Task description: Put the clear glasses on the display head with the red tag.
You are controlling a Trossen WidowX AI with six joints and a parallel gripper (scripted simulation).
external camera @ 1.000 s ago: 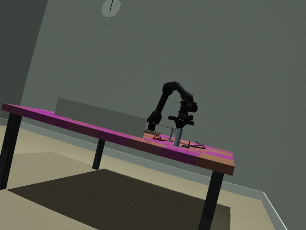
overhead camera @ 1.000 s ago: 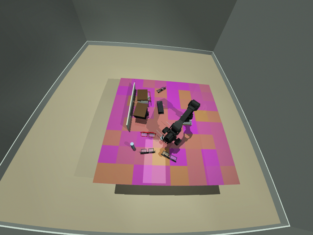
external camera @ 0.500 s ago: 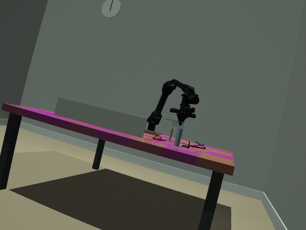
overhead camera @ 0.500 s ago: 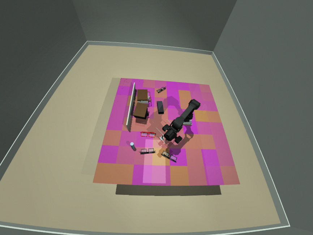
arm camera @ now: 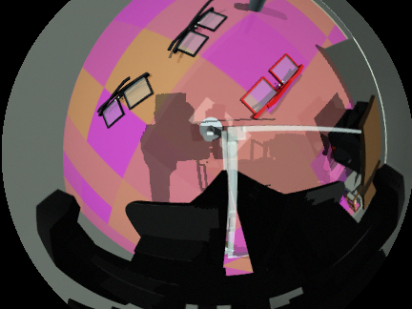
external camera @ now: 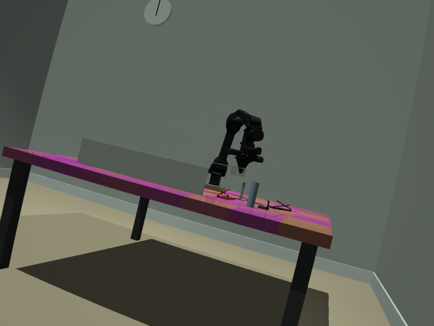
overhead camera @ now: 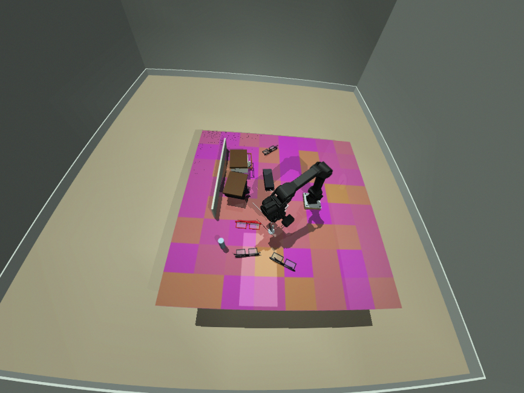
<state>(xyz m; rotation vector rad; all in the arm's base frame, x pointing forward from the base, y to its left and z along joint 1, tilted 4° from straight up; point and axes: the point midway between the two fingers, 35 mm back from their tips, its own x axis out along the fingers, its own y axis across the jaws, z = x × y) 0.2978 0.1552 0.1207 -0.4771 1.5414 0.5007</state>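
Observation:
My gripper [external camera: 241, 171] [arm camera: 227, 183] is shut on the frame front of the clear glasses [external camera: 233, 171] [arm camera: 231, 154] and holds them raised above the table. A clear temple reaches right across the wrist view, toward the heads. The arm hides the fingertips in the top view. A dark display head [overhead camera: 246, 191] [arm camera: 348, 152] stands under a brown top; a small red spot shows on it in the wrist view. The other head [overhead camera: 240, 170] [arm camera: 353, 182] is pale grey, with orange-framed glasses at its front. Its tag cannot be read.
A slim post stand [overhead camera: 271, 230] [external camera: 242, 191] [arm camera: 210, 129] is below the hand. Red glasses [overhead camera: 247, 222] [arm camera: 286, 87], black glasses and a blue-grey cylinder [overhead camera: 221, 241] [external camera: 253, 193] lie or stand nearby. A black box [overhead camera: 268, 179] is near the heads; a pale panel [overhead camera: 218, 181] stands behind them.

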